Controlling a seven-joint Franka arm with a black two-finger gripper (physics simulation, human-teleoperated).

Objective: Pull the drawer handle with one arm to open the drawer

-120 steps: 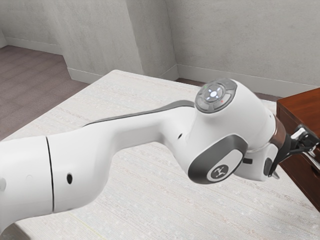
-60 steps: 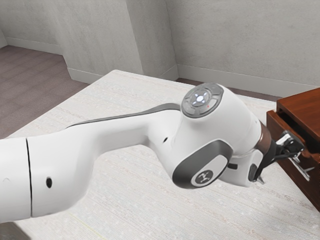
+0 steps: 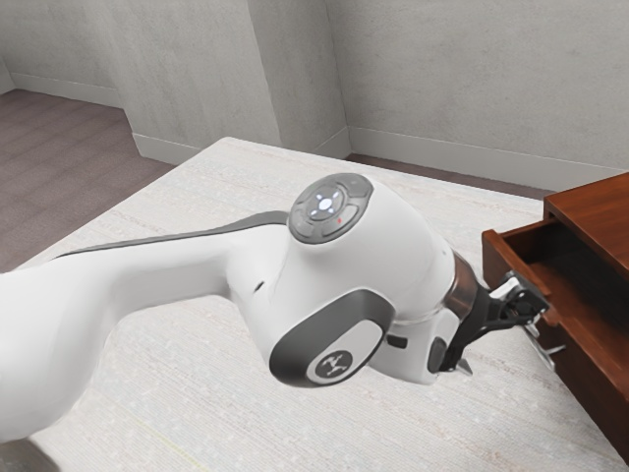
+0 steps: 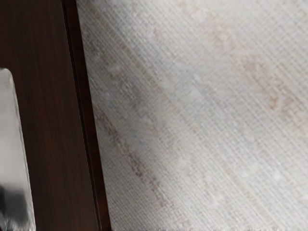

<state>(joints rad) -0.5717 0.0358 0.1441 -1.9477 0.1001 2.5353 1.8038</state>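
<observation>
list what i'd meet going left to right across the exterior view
white arm → gripper shut on the drawer handle → open drawer

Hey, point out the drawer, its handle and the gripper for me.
drawer (image 3: 501,258), exterior view, top edge of its front panel.
handle (image 4: 12,144), wrist view, middle of the metal bar.
gripper (image 3: 526,305), exterior view, between its fingertips at the drawer front.

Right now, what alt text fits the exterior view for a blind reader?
A white robot arm reaches across a pale table, its black gripper at the silver handle of a dark wooden drawer that stands partly open from a cabinet at the exterior view's right.
</observation>
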